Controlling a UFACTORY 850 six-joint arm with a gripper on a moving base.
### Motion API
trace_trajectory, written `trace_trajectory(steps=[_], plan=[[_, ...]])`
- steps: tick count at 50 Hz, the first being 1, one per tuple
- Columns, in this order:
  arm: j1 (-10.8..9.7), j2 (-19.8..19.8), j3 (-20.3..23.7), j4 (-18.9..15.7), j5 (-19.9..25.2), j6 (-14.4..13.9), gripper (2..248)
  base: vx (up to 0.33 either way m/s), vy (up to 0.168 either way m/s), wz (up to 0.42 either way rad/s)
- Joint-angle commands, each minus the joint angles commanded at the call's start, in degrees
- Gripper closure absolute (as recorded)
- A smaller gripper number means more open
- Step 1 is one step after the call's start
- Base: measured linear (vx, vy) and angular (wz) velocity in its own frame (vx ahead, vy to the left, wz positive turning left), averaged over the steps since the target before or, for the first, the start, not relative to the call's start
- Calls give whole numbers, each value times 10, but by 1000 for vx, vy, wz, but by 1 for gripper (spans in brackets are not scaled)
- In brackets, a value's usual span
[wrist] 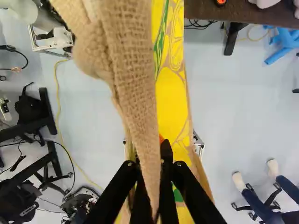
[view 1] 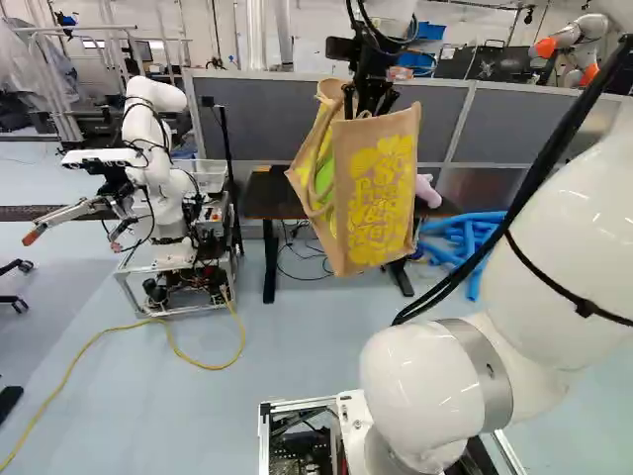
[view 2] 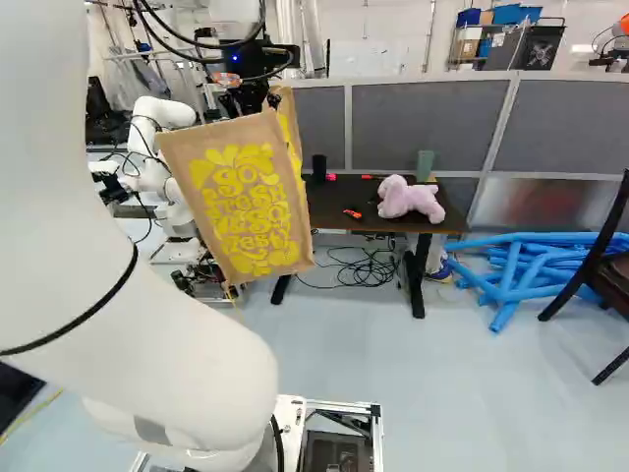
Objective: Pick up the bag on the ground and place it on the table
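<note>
Half speed: with gripper (wrist: 154, 169) clenched on bag (view 1: 381, 198), raise bottom above table (view 2: 329, 203) height, ease toward twelve o'clock, lower upright.

Plush toy (view 2: 408, 200) on table (view 2: 329, 205) behind bag (view 2: 239, 202)

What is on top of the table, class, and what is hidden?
On the table: a pink soft toy, a green cup, a black cup and small red items. The bag covers part of it in each base view, so more may be hidden.
</note>
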Motion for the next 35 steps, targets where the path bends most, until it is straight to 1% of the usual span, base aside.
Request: trace_trajectory(steps=[13,35], plan=[[0,0,0,0,0,0,229,188,44,-40],[0,0,0,0,0,0,229,186,8,-215]])
